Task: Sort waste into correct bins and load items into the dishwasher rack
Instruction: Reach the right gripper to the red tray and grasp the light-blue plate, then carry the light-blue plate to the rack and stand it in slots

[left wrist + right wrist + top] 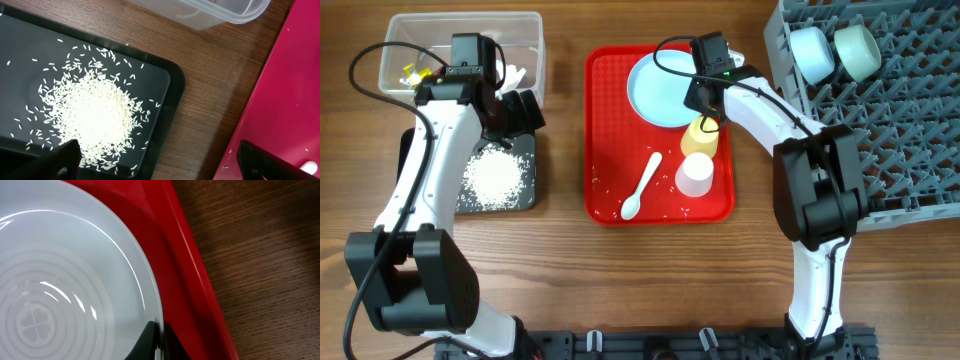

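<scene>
My right gripper (703,95) (159,340) is shut on the right rim of the light blue plate (658,88) (65,280), one finger over it and one under. The plate lies at the back of the red tray (603,120). In front of it stand a yellow cup (700,137) and a white cup (694,175), with a white spoon (642,187) to their left. My left gripper (520,112) (160,165) hangs open and holds nothing above the right edge of the black tray (165,80), which carries a heap of rice (92,117). Two bowls (810,52) sit in the grey rack (900,110).
The clear tub (530,40) behind the black tray holds yellow wrappers (413,72) and white tissue (515,72). A few rice grains lie scattered on the red tray's floor (280,100). Bare wood separates the black tray from the red tray.
</scene>
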Tool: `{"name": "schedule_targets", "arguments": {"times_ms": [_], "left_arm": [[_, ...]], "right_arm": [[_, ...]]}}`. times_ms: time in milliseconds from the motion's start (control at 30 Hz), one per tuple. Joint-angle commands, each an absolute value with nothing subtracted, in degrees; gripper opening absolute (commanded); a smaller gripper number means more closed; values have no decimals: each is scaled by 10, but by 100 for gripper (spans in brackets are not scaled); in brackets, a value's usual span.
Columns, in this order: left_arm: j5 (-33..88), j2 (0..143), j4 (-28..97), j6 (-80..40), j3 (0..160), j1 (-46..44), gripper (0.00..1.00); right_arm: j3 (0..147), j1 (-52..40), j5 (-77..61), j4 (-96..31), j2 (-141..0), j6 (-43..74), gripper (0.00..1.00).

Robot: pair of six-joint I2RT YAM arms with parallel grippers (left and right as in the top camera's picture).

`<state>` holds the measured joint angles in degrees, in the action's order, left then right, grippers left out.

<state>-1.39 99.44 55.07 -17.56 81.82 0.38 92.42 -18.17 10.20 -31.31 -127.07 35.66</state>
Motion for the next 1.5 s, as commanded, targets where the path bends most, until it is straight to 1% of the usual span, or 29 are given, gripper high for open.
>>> {"name": "schedule_targets", "arguments": {"times_ms": [0, 233, 333, 433, 600, 700, 900, 1000, 1100, 1200, 1300, 1400, 1467], "left_arm": [[-9, 1000, 549, -185, 816, 5, 100], [-9, 1000, 549, -185, 816, 5, 100], [-9, 1000, 549, -185, 816, 5, 100], [-9, 1000, 549, -185, 816, 5, 100], [-9, 1000, 549, -185, 816, 5, 100], [-9, 1000, 549, -185, 816, 5, 100], [-9, 1000, 549, -185, 816, 5, 100], [-9, 1000, 549, -185, 816, 5, 100], [-9, 1000, 549, -185, 816, 5, 100], [-9, 1000, 549, -185, 816, 5, 100], [-9, 1000, 549, -185, 816, 5, 100], [-9, 1000, 549, -185, 816, 5, 100], [-9, 1000, 549, -185, 816, 5, 100]], "right_arm": [[939, -180, 99, -321, -1213, 298, 4], [942, -180, 141, -314, -1055, 171, 4], [942, -177, 202, -324, -1002, 104, 4], [942, -161, 318, -350, -950, 31, 4], [942, -118, 564, -381, -900, -80, 4], [942, -88, 643, -399, -898, -133, 4], [937, -33, 648, -406, -898, -132, 4], [937, -5, 645, -397, -898, -160, 4], [931, 13, 606, -397, -898, -191, 4], [929, 27, 552, -397, -898, -196, 4], [926, 36, 485, -389, -898, -272, 4], [921, 36, 458, -382, -898, -336, 4], [914, 36, 452, -387, -898, -357, 4]]}}
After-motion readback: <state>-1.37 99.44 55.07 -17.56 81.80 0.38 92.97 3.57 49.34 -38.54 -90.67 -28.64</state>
